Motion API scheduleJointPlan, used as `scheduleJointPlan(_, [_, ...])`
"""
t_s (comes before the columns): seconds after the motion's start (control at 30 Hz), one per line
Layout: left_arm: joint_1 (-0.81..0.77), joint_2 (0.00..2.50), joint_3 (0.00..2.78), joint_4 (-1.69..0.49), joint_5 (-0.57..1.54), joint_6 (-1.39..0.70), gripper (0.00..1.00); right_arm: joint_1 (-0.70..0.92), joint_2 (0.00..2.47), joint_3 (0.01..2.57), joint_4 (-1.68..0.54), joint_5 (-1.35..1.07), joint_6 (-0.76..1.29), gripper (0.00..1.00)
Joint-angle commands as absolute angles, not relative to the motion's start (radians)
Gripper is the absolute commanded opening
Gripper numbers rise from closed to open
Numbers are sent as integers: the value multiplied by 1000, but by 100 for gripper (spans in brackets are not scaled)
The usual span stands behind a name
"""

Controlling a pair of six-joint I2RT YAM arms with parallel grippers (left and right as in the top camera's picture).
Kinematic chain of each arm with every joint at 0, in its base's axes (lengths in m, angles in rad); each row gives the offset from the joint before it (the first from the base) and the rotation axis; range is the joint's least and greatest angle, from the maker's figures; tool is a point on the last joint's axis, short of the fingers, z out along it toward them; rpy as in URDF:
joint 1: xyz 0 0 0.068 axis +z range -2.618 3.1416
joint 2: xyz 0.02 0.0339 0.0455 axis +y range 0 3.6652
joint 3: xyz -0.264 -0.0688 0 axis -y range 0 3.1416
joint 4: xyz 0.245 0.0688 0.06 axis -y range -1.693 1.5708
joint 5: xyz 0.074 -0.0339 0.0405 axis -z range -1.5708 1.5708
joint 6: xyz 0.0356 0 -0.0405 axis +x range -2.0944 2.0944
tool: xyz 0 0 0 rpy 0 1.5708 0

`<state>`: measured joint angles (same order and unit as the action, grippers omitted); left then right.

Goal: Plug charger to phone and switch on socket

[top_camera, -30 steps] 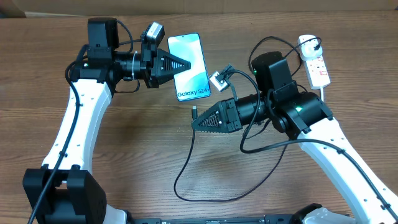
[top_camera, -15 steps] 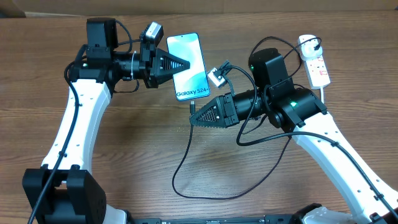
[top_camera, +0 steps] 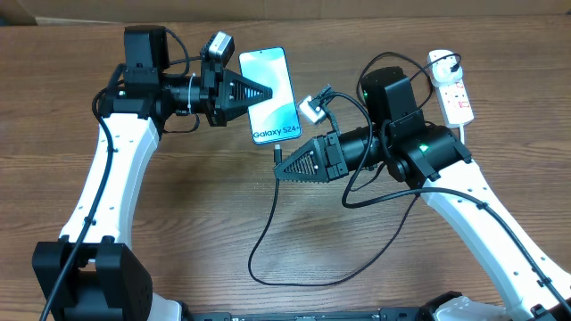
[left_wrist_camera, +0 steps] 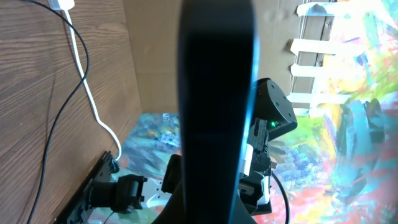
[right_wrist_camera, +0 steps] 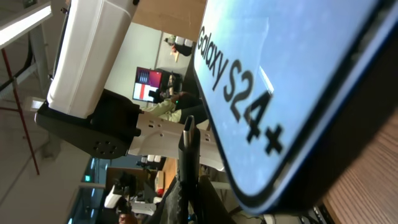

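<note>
Step in hand: mating the charger to the phone; the socket switch is untouched, so I judge the task under halfway.
Phone, place: the phone [top_camera: 272, 96] sits upper centre of the overhead frame, at the tip of the left arm.
Phone, axis: its long axis runs top to bottom of the frame, leaning slightly. The end with the dark text faces down-frame, toward the right arm.
Left claw: the left claw [top_camera: 266, 92] is pressed together on the phone's left long edge, steadying it. The phone is raised off the counter [top_camera: 196, 214].
Right claw: the right claw [top_camera: 278, 175] pinches the charger [top_camera: 266, 227] just behind its connector tip [top_camera: 279, 159].
Connector, aim: the connector tip points up-frame at the phone's lower edge. In the right wrist view it stands just beside that edge, not seated.
Cable: the slack loops across the lower centre of the counter.
Socket: the socket [top_camera: 453, 91] lies at the upper right, long axis top to bottom, well apart from both claws. Its white lead [left_wrist_camera: 84, 81] trails off it. The switch state cannot be read.
Next move calls for: lining the tip up with the port, which is not visible, then a short straight push along the phone's long axis while the left claw braces.
Risk: an off-line tip could skid off the edge or push the phone back.
</note>
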<state>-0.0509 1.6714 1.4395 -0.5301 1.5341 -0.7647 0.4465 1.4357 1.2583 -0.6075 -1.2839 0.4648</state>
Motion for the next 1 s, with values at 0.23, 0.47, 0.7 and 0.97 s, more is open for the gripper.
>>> scheduleJointPlan(0.23, [-53,1666,1469,-527,1580,-786,4,439,1452,1258,-611,-1287,472,4])
scheduleJointPlan(0.47, [-53,1666,1469,-527,1580,-785,4,436,1484,1258,-610,-1288,490,4])
scheduleJointPlan(0.7, [-53,1666,1469,-526,1580,-778,4,436,1483,1258,-572,-1361,499,4])
scheduleJointPlan(0.97, [-51,1666,1469,-525,1580,-778,4,436,1483,1258,-574,-1395,498,4])
